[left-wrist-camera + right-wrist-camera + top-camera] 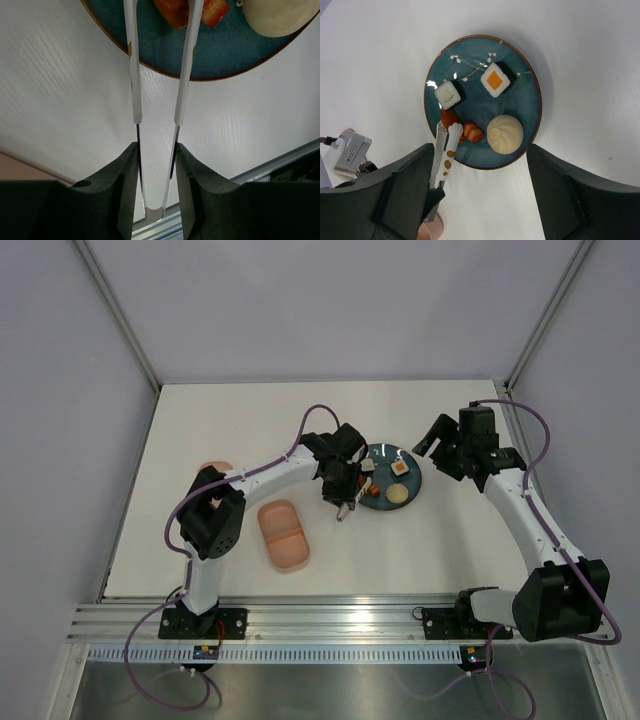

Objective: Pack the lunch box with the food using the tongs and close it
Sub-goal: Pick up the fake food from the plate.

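Left gripper (156,155) first: its two dark fingers are clamped narrow on the tongs (134,75), squeezing the thin metal legs just above the bend of the V. From there the tongs run forward, bare metal near the fingers, then white sleeves, out over the rim of the dark teal plate (225,50). An orange-red sausage bit (172,10) sits right between the two legs at the top of the left wrist view. The tips are cut off there, so I can't tell whether it is pinched. The right wrist view shows white tips with brown spots lying over that same bit.

A second red piece (215,10) lies just beside it, then the round beige bun (277,15). Further back on the plate are a white roll with a pale green centre (449,95) and a white roll with an orange centre (495,80), both dark-sided.

The left arm (270,470) is bent sharply at the elbow, forearm stretched right, wrist tipped down at the plate's left edge.

The pink lunch box (284,535) lies open on the white table (430,540) near that arm, two compartments showing, nothing in them. Its lid (215,467) peeks out behind the elbow.

The right gripper (481,155) hovers beside the plate, fingers spread wide, holding nothing. The right arm (530,515) rises along the right edge, wrist turned towards the plate.
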`<state>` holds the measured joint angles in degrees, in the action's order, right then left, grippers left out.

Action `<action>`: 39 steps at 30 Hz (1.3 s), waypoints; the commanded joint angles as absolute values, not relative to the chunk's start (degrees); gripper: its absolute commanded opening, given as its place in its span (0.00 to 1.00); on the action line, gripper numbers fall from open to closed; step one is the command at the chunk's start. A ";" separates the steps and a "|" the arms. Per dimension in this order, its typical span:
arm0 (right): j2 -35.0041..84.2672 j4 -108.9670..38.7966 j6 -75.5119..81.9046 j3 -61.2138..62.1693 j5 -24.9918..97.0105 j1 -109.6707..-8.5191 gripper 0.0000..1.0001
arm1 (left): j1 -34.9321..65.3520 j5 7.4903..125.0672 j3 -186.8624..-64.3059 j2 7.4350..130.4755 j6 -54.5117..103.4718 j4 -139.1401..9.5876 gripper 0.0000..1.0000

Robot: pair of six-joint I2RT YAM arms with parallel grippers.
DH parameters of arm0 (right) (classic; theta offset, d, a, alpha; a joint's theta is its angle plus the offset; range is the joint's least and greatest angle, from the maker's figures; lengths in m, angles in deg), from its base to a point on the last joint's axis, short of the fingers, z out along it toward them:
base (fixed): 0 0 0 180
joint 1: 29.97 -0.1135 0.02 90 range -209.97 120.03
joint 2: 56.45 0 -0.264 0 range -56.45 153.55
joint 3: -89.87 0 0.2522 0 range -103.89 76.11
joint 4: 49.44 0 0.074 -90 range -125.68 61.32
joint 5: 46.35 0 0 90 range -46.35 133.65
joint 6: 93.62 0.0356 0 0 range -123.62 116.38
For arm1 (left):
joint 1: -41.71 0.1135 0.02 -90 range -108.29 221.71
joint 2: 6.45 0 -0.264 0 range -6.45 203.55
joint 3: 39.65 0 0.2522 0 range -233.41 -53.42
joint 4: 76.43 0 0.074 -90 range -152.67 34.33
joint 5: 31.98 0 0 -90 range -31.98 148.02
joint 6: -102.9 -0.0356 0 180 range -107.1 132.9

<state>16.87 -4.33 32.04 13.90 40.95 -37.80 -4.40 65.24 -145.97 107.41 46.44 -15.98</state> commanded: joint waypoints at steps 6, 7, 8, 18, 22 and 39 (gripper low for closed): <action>15.09 -6.15 32.33 13.80 39.87 -38.14 0.83 | -4.78 63.56 -148.16 106.67 47.18 -15.56 0.25; 15.09 -6.06 32.33 13.71 39.78 -38.23 0.83 | -4.78 63.47 -148.16 106.32 47.18 -15.56 0.20; 15.18 -6.15 32.33 13.71 39.78 -38.14 0.83 | -4.70 63.29 -148.16 106.14 47.18 -15.56 0.17; 15.18 -5.45 32.07 13.18 39.96 -38.14 0.83 | -4.78 62.15 -148.60 101.05 45.95 -14.95 0.00; 15.18 -5.27 32.33 13.01 40.05 -38.14 0.83 | -4.78 62.24 -148.34 98.41 44.72 -14.60 0.00; 15.27 -4.83 32.15 13.36 39.70 -38.14 0.82 | -4.17 65.66 -147.81 96.56 40.50 -17.58 0.00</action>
<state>16.56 -4.44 32.26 14.01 40.93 -37.80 -4.51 63.82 -145.92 97.60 42.46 -14.75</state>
